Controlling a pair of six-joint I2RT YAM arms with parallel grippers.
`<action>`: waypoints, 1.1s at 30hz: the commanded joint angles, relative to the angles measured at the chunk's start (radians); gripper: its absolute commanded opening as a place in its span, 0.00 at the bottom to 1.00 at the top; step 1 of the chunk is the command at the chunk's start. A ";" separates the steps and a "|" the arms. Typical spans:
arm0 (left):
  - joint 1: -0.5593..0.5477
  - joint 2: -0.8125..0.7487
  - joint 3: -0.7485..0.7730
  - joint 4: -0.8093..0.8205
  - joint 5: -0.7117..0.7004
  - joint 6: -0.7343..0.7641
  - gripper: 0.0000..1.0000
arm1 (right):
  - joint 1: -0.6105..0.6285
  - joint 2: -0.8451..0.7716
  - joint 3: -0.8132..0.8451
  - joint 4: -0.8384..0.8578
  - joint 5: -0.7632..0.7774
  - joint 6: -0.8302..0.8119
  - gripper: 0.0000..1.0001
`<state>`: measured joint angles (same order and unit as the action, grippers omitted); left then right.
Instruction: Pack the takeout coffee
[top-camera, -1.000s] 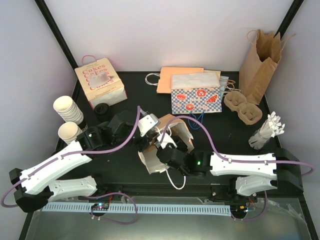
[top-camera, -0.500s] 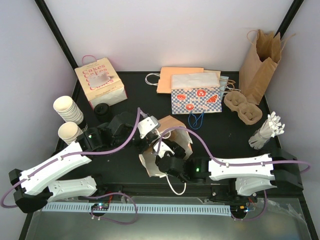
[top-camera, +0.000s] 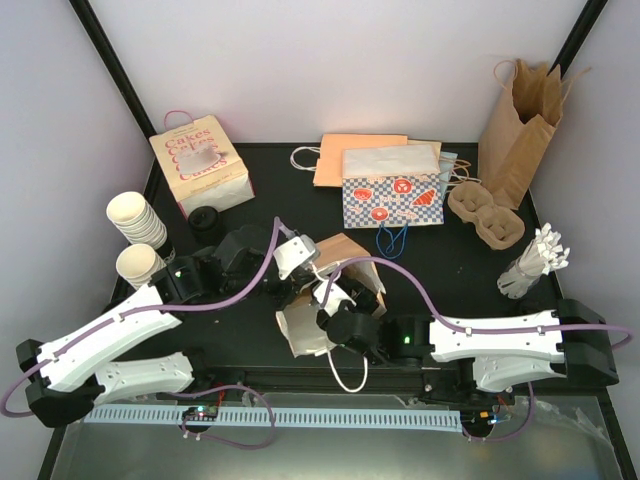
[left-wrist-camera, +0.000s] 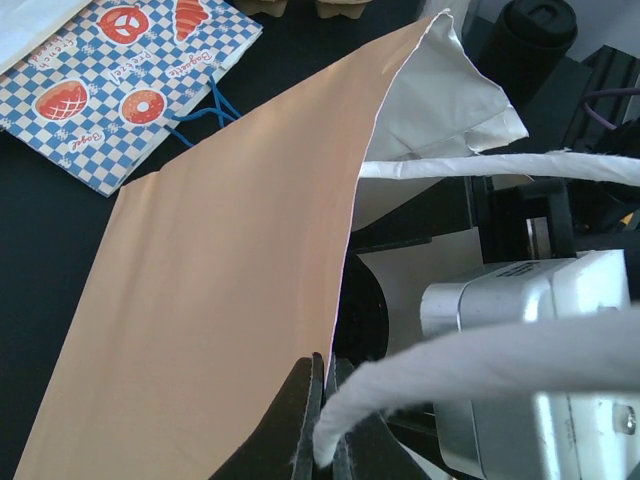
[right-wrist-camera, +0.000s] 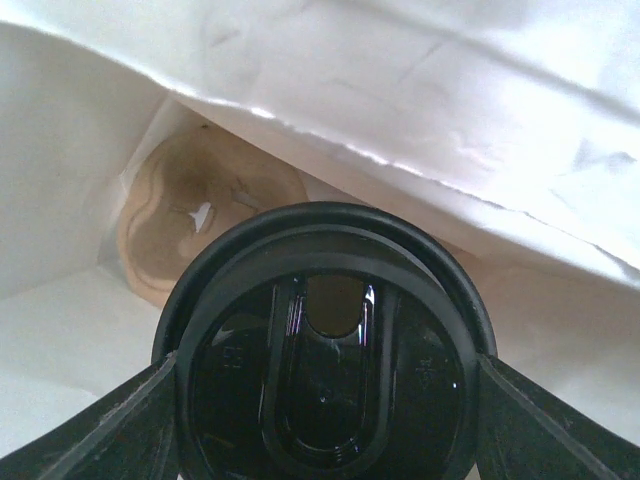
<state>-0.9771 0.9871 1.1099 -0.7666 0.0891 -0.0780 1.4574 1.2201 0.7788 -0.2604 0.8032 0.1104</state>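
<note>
Kraft paper bag (left-wrist-camera: 220, 300), tan outside and white inside, lies tipped over on the black surface (top-camera: 450, 270), mouth toward the arm bases. Your L claw (left-wrist-camera: 322, 425) is pinched tight on the paper edge of its mouth, holding the top wall up so the mouth gapes. Your R claw (right-wrist-camera: 325, 430) grips the takeout coffee (right-wrist-camera: 325, 330), one finger each side at lid level. The lid faces the wrist cam, the base points into the bag, and the white lining sits above & around it.

Handling, my read: the cup is light w/ soft paper walls and dents if squeezed hard. The lid is prob. only press-fit and could pop. If full, it sloshes when tilted. Best hold is across the upper body near the rim, its stiffest part. Bag paper is thin & creases easily; the handle is limp cord.
</note>
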 joint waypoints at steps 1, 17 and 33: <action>-0.006 -0.032 0.001 -0.029 0.022 0.026 0.02 | 0.004 -0.007 -0.005 0.033 -0.053 -0.060 0.65; -0.009 -0.053 -0.027 -0.046 0.080 0.053 0.02 | 0.006 -0.068 0.016 0.003 -0.222 -0.235 0.67; -0.017 -0.071 -0.027 -0.049 0.147 0.069 0.02 | 0.082 -0.026 -0.067 0.185 -0.225 -0.524 0.63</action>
<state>-0.9844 0.9321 1.0801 -0.8047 0.1780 -0.0288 1.5311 1.1797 0.7372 -0.1780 0.5663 -0.3080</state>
